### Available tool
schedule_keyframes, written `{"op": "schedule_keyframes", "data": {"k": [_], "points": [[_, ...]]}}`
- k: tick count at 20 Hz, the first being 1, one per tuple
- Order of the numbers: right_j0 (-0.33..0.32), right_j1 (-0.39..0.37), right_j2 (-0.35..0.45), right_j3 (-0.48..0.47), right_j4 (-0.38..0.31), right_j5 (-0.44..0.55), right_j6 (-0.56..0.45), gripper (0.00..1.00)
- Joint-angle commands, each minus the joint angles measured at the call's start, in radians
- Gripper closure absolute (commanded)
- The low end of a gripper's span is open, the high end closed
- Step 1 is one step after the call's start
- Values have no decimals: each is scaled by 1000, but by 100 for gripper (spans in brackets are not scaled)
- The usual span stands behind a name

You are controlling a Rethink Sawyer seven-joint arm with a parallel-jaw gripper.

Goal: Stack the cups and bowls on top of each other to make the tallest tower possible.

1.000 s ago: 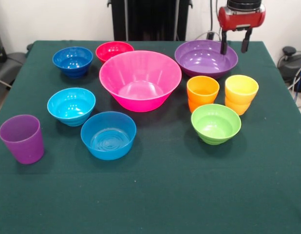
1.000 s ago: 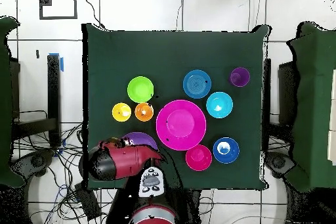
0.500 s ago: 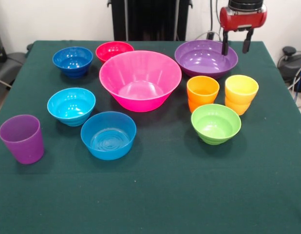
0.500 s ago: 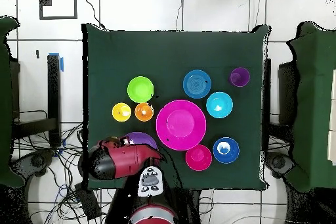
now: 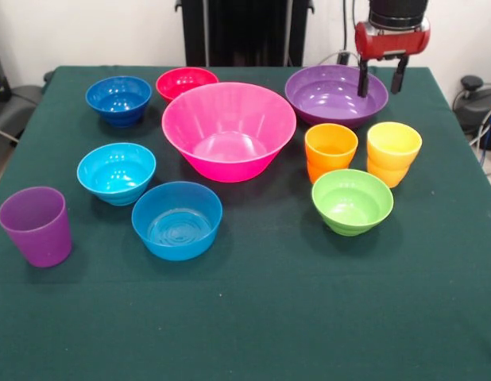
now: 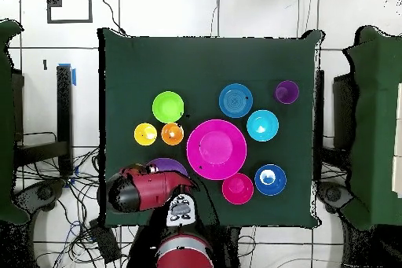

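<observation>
My gripper [image 5: 379, 81] hangs open and empty over the far right rim of the large purple bowl [image 5: 333, 97], one finger over the bowl's inside and one beyond the rim. The hot-pink bowl [image 5: 230, 131] stands mid-table, nothing stacked in it. Around it sit the red-pink bowl [image 5: 186, 81], dark blue bowl [image 5: 118, 99], cyan bowl [image 5: 116, 171], mid blue bowl [image 5: 176, 220] and lime green bowl [image 5: 352, 201]. The orange cup [image 5: 330, 151] and yellow cup [image 5: 393, 152] stand side by side; the purple cup [image 5: 36, 225] stands alone at the left. All are upright and separate.
In the overhead view the red arm [image 6: 145, 190] covers most of the purple bowl [image 6: 168, 164] near the table's edge. Green cloth [image 5: 269, 317] covers the table. Cables and equipment lie on the floor around it.
The gripper has dipped slightly lower over the purple bowl's rim. No bowl or cup has moved.
</observation>
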Motion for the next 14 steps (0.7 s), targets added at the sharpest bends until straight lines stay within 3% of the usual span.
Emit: {"op": "schedule_keyframes", "data": {"k": [1,14], "points": [[7,63,15,-80,-3,-25,136,0],[38,46,-9,-96,6,9,135,0]]}}
